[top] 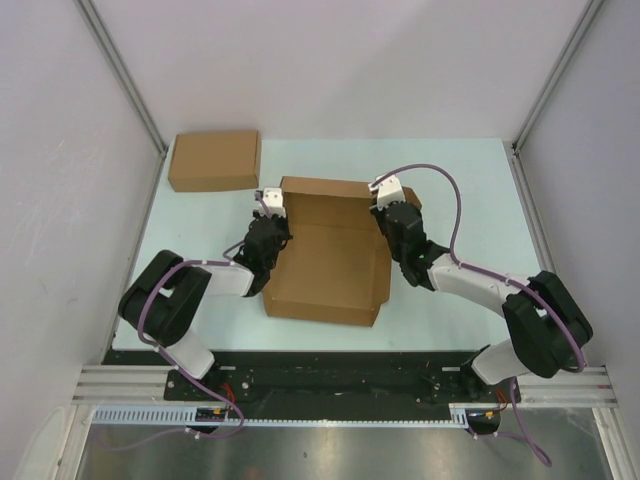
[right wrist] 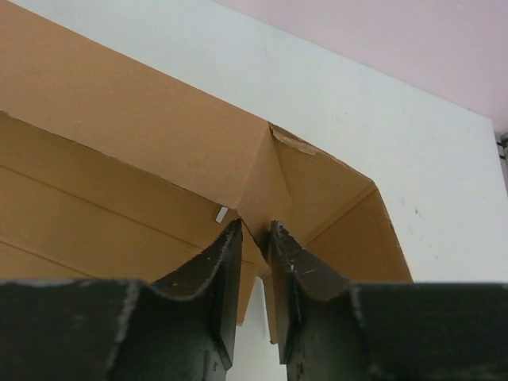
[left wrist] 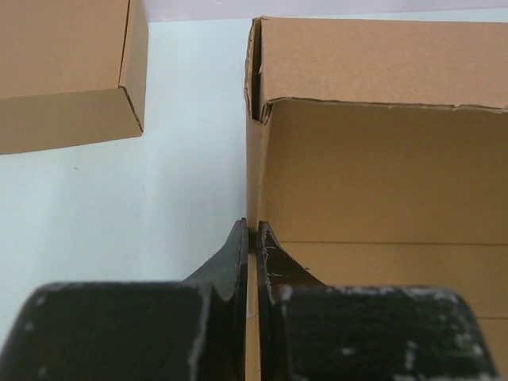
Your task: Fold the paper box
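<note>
The paper box [top: 330, 265] lies in the middle of the table [top: 450, 170] between my arms, with its left and far walls raised. I judge it light and thin, stiff only along its creases, so a squeeze mid-panel would likely buckle or tear it. The wall edges near the corners look like the safest places to hold. My left gripper [left wrist: 252, 232] is clenched on the left wall's top edge. My right gripper [right wrist: 254, 234] straddles the far right corner fold, but I cannot tell whether it bites. A second, closed box [top: 214, 160] sits near the far left corner without touching it, which crowds any outward swing there.
</note>
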Controlling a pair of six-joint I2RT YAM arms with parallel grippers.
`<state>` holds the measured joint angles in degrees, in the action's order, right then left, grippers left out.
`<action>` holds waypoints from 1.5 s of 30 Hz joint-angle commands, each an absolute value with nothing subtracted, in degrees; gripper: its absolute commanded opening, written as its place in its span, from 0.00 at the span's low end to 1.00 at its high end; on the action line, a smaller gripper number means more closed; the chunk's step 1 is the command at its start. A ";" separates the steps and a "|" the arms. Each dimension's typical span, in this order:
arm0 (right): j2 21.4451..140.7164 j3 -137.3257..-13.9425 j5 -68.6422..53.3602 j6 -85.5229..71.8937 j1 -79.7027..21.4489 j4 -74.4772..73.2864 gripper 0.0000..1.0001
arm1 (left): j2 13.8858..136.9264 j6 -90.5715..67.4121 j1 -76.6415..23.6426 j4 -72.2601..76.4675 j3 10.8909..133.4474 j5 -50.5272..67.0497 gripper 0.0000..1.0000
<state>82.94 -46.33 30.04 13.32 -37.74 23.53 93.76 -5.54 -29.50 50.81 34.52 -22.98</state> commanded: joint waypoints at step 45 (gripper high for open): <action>56.69 -34.82 30.24 -24.14 -34.47 10.46 0.54 | 91.23 -8.17 -29.88 47.99 36.39 -31.99 0.00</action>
<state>59.13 -40.12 28.69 -18.55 -36.32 17.54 93.47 -6.11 -29.71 49.50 34.81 -27.35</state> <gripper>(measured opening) 0.571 0.035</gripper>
